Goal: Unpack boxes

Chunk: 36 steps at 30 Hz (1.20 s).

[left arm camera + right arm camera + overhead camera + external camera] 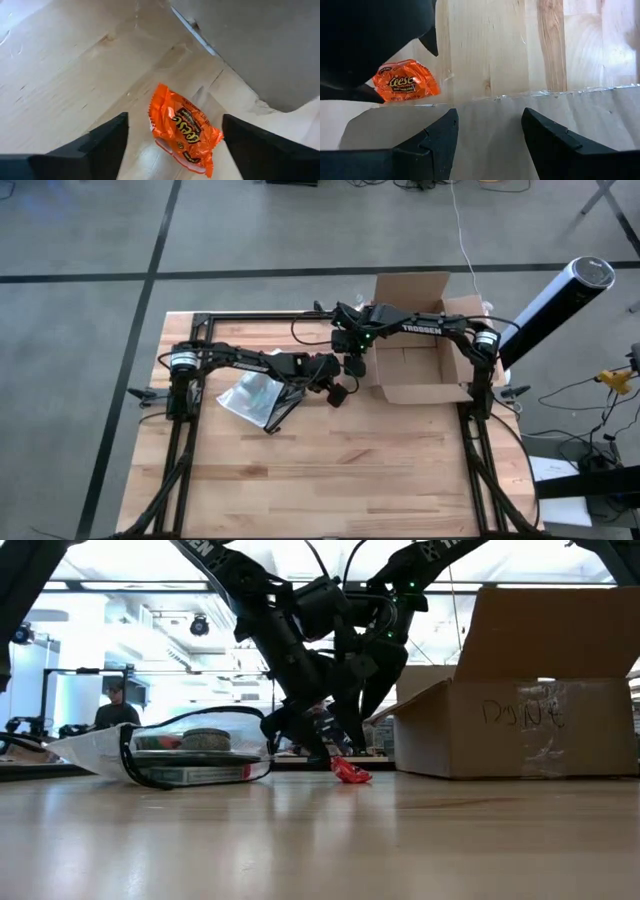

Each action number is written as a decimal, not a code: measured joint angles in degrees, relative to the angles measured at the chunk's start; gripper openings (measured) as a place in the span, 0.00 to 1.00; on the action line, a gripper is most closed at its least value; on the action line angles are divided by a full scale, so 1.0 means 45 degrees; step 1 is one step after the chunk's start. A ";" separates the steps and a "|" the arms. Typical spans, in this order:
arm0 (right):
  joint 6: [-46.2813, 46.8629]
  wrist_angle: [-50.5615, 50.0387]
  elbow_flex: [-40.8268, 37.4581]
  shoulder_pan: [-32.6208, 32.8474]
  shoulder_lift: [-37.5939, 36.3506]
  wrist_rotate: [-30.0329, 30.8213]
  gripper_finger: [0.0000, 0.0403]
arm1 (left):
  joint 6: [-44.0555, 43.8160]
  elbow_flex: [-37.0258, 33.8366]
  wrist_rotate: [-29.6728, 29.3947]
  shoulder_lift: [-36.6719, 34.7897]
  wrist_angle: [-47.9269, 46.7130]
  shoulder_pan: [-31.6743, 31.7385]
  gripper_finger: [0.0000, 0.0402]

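Your left hand [172, 145] hangs released over the Reese's packet [184, 131] mid-bench; right hand [490, 132], unclenched, hovers at the cardboard box [420, 350] flap.

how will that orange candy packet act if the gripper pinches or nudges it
The orange candy packet looks small and crinkly, so it is probably light and may crumple. Lying flat on the wooden table, it would likely slide, not roll, and its glossy wrapper may slip.
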 joint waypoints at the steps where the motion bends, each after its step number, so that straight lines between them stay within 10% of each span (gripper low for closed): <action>1: 0.0000 0.0000 0.0000 0.0000 0.0000 0.0000 0.49 | -0.0011 0.0000 0.0136 0.0001 0.0005 0.0003 0.70; 28: 0.0039 0.0024 0.0000 0.0001 0.0000 -0.0015 0.49 | 0.0486 0.0000 0.1202 -0.0001 0.0015 0.0021 0.03; 36: 0.0044 0.0078 0.0000 0.0000 0.0000 -0.0015 0.49 | 0.0006 0.0000 0.1674 -0.0004 0.0034 -0.0079 0.02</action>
